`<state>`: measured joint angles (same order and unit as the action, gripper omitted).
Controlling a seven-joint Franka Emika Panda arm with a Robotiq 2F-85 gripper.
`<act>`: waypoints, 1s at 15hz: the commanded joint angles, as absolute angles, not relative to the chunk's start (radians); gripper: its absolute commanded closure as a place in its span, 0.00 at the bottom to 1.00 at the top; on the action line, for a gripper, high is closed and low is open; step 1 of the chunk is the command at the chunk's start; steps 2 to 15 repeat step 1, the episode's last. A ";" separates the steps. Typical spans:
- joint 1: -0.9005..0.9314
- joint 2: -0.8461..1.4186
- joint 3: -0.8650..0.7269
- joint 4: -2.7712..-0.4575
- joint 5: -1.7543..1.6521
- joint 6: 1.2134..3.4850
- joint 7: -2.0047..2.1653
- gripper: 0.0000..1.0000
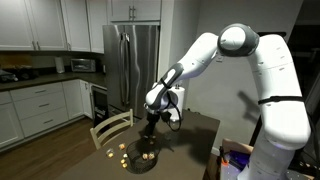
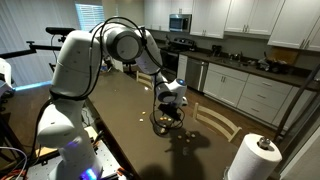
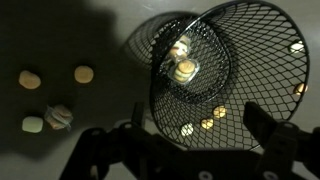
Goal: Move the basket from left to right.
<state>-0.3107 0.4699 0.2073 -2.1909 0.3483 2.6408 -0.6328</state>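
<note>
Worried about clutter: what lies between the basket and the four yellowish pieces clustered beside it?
Nothing. In the wrist view the table between the basket and the pieces is bare, with only shadow across it.

An exterior view looks from mid-distance across the table toward the fridge, an exterior view looks along it past the paper-towel roll close to the lens, both sharing arm and basket, which the wrist view sees close from above.

Dim rm — wrist view v. dark, hard shadows
</note>
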 commanded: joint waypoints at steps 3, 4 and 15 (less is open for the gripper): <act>-0.304 0.469 0.201 -2.189 0.352 2.638 -0.634 0.00; -0.304 0.469 0.201 -2.189 0.352 2.638 -0.634 0.00; -0.304 0.469 0.201 -2.189 0.352 2.638 -0.634 0.00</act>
